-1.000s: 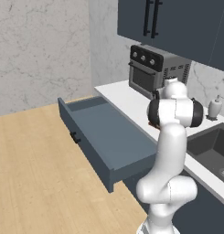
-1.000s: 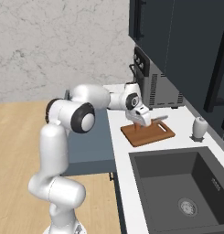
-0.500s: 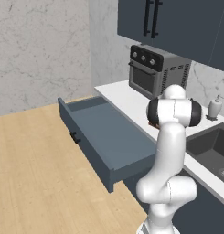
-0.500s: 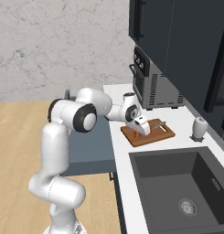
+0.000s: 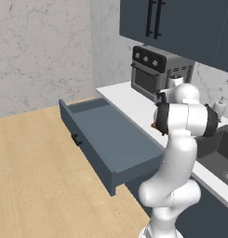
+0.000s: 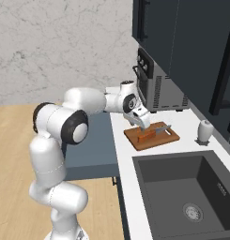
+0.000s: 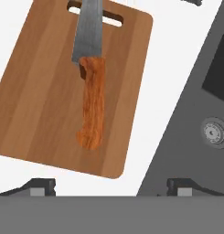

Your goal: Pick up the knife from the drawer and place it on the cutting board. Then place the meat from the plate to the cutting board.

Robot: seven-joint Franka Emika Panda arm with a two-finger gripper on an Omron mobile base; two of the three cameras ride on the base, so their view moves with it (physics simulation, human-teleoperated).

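One drawer [image 5: 110, 139], dark slate-blue, pulled out, its visible interior bare. One cutting board [image 7: 49, 91], reddish-brown wood, flat on the white counter [image 6: 182, 126] beside the toaster oven [image 6: 156, 84]. One knife [image 7: 91, 87], orange-red handle, lying on the board, blade crossing the handle slot. One gripper [image 7: 111, 185], fingers spread wide above the knife, holding nothing.
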